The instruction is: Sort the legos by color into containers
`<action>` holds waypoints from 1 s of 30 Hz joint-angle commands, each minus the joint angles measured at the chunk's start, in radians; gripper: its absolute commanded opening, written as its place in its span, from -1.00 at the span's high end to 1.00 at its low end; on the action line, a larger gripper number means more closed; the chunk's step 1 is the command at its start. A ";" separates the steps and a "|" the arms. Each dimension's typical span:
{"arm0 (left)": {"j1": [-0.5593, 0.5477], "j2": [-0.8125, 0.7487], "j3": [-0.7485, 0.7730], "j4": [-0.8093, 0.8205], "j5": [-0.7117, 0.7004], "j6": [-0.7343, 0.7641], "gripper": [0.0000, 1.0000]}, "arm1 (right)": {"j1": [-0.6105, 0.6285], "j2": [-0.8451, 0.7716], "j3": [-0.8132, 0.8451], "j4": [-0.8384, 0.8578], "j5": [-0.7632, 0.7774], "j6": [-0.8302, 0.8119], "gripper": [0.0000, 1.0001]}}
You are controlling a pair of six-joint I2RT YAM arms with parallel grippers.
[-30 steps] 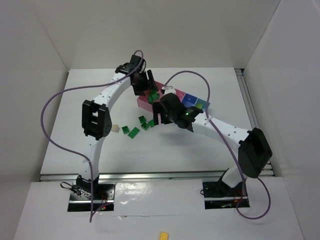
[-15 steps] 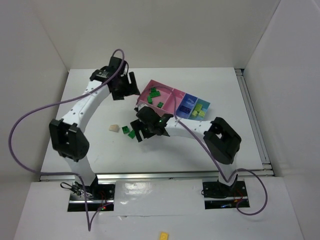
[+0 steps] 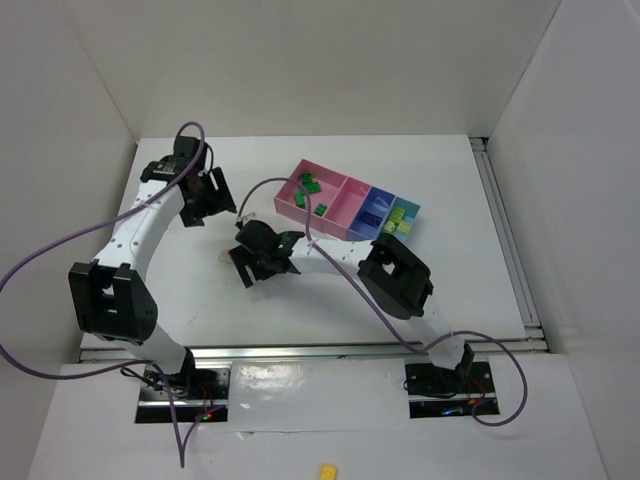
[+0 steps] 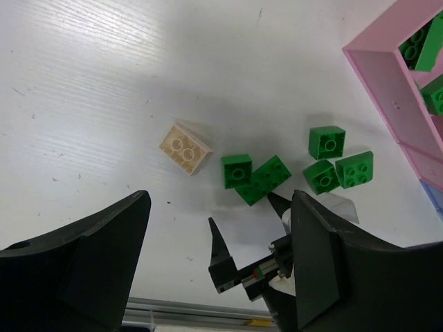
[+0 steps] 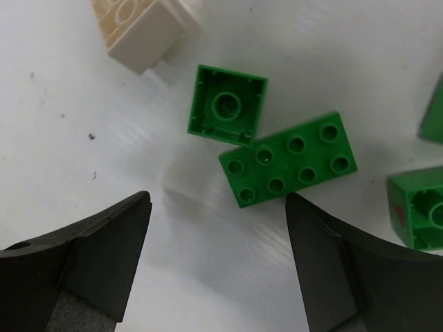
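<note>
Loose legos lie on the white table: a cream brick and several green ones. My right gripper is open and empty, low over them. A long green brick and an upside-down green square one lie just ahead of its jaws, with the cream brick further ahead. My left gripper is open and empty, higher up and left of the bricks. The containers stand at the back right: large pink with green bricks, small pink, two blue.
The right gripper's fingers show in the left wrist view, just near of the green bricks. The pink container's corner is at that view's right edge. A lone yellow brick lies far in front, off the table. White walls enclose the table.
The left gripper has swung left, away from the pink container. The right gripper has moved left and down over the loose green bricks, toward the cream brick.
</note>
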 commanded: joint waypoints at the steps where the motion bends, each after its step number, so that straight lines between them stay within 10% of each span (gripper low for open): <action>1: 0.020 -0.049 -0.002 0.000 0.004 0.032 -0.71 | -0.004 0.053 0.070 -0.056 0.075 0.044 -0.71; 12: 0.029 -0.069 -0.074 0.043 0.046 0.023 -0.71 | -0.023 0.165 0.189 -0.173 0.287 0.120 -0.61; 24: 0.029 -0.060 -0.109 0.053 0.079 0.012 -0.71 | -0.032 -0.045 -0.055 0.073 0.212 0.057 0.40; 30: 0.011 -0.040 -0.210 0.062 0.092 -0.066 -0.71 | -0.032 -0.212 -0.106 0.094 0.265 0.012 0.51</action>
